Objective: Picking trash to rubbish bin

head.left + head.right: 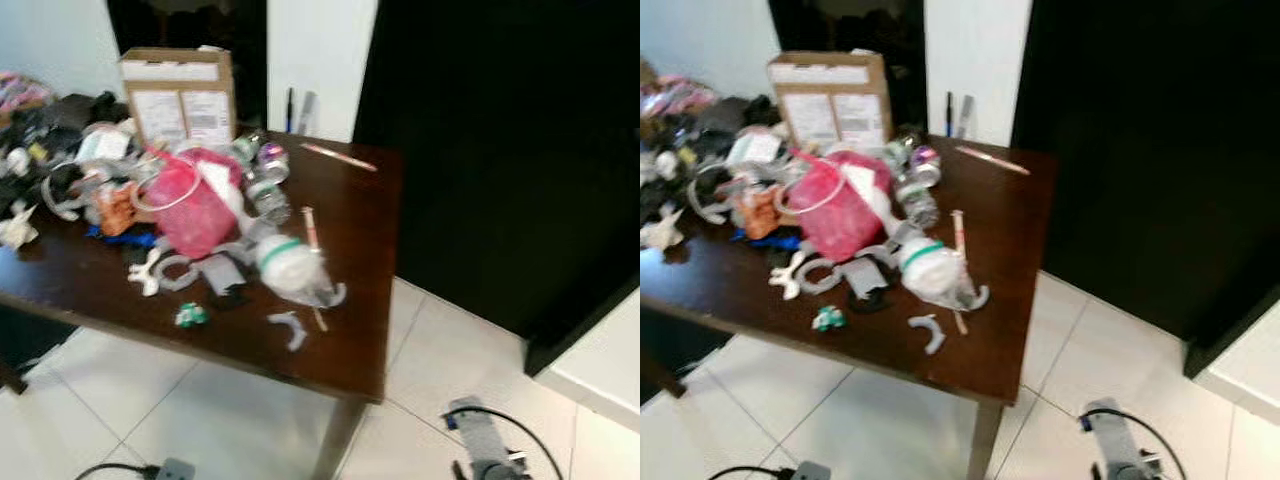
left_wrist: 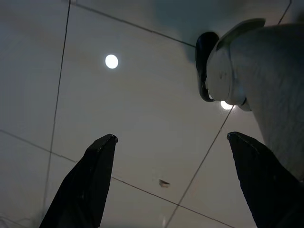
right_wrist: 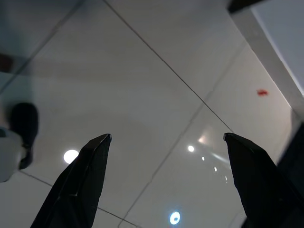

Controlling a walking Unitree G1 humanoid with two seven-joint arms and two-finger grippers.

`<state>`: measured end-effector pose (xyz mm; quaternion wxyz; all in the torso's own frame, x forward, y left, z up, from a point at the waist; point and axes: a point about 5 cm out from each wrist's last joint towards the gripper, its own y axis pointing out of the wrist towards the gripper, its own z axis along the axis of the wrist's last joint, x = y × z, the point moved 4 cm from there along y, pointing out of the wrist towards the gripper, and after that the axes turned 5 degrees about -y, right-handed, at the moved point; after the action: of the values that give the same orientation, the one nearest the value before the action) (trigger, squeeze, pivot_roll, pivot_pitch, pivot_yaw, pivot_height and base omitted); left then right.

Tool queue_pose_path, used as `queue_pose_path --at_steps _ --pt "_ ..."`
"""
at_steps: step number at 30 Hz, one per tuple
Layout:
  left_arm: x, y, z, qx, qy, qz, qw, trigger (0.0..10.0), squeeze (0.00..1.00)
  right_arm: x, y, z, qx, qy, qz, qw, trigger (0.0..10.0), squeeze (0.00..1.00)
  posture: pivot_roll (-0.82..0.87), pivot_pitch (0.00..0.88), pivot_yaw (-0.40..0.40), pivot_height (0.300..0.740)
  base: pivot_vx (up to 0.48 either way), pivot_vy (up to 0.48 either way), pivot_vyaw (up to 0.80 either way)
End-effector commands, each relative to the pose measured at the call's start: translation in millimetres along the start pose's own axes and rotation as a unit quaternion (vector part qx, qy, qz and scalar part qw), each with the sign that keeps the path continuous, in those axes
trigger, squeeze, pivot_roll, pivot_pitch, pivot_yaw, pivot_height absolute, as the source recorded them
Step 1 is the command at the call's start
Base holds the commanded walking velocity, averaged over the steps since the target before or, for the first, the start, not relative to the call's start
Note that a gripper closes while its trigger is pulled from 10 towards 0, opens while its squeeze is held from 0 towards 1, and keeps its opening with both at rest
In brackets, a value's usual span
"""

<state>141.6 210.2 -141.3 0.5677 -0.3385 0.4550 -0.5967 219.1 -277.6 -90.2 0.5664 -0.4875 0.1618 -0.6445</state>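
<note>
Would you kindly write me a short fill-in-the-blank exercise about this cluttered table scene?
1. The cardboard box stands at the table's ____ edge.
2. The crumpled bag amid the trash is ____ in colour.
3. Both the left gripper and right gripper hang over the floor with fingers ____.

Missing words: far; pink; open
</note>
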Motion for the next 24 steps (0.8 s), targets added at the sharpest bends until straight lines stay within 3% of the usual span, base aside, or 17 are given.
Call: queue_pose_path --at_steps 1,2,3,7,11,12,15,16,18,20,21,24 --pt "20.0 1.6 13 0.022 0.004 -0.032 0.999 10.0 0.0 4.1 0.6 5 0.005 0.008 -0.013 1.0 10.0 0.0 0.06 0.077 -0.084 0.74 0.0 0.0 0.0" --pt "17.5 1.6 20 0.034 0.007 -0.029 0.999 10.0 0.0 15.0 1.3 11 0.013 0.018 -0.035 0.999 10.0 0.0 0.06 0.077 -0.084 0.74 0.0 0.0 0.0" --pt "17.5 1.6 20 0.034 0.007 -0.029 0.999 10.0 0.0 15.0 1.3 11 0.013 0.018 -0.035 0.999 10.0 0.0 0.06 0.077 -0.084 0.74 0.0 0.0 0.0" --pt "7.1 -5.1 84 0.153 0.028 -0.044 0.987 10.0 0.0 64.7 0.4 53 0.078 0.107 -0.1 0.986 10.0 0.0 0.07 0.083 -0.087 0.74 0.0 0.0 0.0" --pt "7.7 -21.7 133 0.257 0.089 -0.087 0.959 10.0 0.0 89.1 -5.3 94 0.159 0.193 -0.079 0.965 10.0 0.0 0.08 0.087 -0.087 0.74 0.0 0.0 0.0" --pt "7.7 -21.7 133 0.257 0.089 -0.087 0.959 10.0 0.0 89.1 -5.3 94 0.159 0.193 -0.079 0.965 10.0 0.0 0.08 0.087 -0.087 0.74 0.0 0.0 0.0" --pt "27.8 -44.3 162 0.33 0.142 -0.179 0.916 10.0 0.0 116.7 -16.2 129 0.223 0.189 -0.086 0.952 10.0 0.0 0.09 0.095 -0.09 0.74 0.0 0.0 0.0" --pt "27.8 -44.3 162 0.33 0.142 -0.179 0.916 10.0 0.0 116.7 -16.2 129 0.223 0.189 -0.086 0.952 10.0 0.0 0.09 0.095 -0.09 0.74 0.0 0.0 0.0" --pt "53.1 -52.4 154 0.321 0.203 -0.262 0.887 10.0 0.0 127.2 -20.8 140 0.238 0.171 -0.098 0.951 10.0 0.0 0.09 0.095 -0.09 0.74 0.0 0.0 0.0" --pt "77.5 -55.6 130 0.276 0.255 -0.344 0.86 10.0 0.0 131.9 -23.3 146 0.246 0.161 -0.103 0.95 10.0 0.0 0.09 0.101 -0.093 0.74 0.0 0.0 0.0" --pt "77.5 -55.6 130 0.276 0.255 -0.344 0.86 10.0 0.0 131.9 -23.3 146 0.246 0.161 -0.103 0.95 10.0 0.0 0.09 0.101 -0.093 0.74 0.0 0.0 0.0" --pt "95.1 -54.5 93 0.197 0.3 -0.414 0.836 10.0 0.0 131.2 -23.9 149 0.25 0.148 -0.099 0.952 10.0 0.0 0.09 0.101 -0.088 0.74 0.0 0.0 0.0"
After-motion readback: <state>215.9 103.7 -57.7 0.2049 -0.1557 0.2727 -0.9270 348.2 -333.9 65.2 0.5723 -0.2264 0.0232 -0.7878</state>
